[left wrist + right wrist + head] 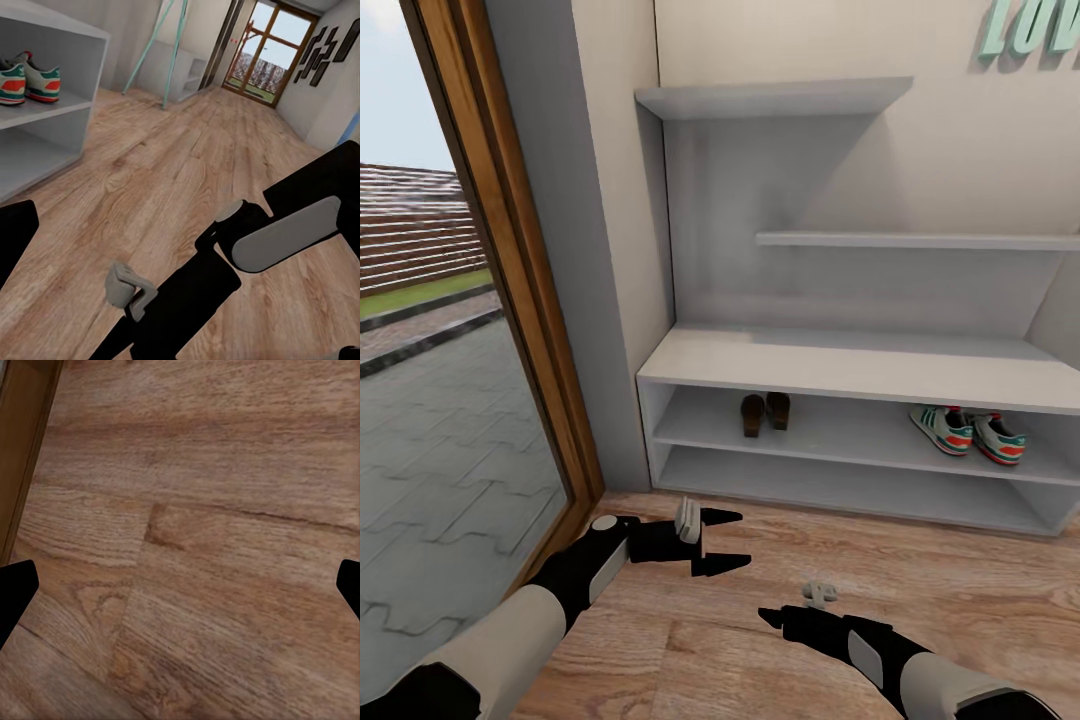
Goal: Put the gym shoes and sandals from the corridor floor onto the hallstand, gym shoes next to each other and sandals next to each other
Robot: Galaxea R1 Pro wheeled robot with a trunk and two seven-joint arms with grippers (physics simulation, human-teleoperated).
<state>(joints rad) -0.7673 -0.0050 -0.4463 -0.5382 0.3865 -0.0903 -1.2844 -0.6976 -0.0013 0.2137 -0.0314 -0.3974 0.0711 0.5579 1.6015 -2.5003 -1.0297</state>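
Note:
The two gym shoes (967,433) stand side by side at the right of the hallstand's (840,365) middle tier, and the left wrist view catches them too (26,79). The two sandals (764,412) stand together further left on the same tier, heels outward. My left gripper (722,540) hovers open and empty above the corridor floor (920,580) in front of the rack's left end. Just right of it and lower, my right gripper (775,620) is open over bare planks (187,547), its fingertips (15,592) at the picture's edges.
A wood-framed glass door (510,300) stands close on the left, with a paved yard outside. Teal letters (1030,30) hang on the wall above the rack. The left wrist view looks down the corridor past my right arm (285,240) to a teal stand (161,52) and a far door (262,49).

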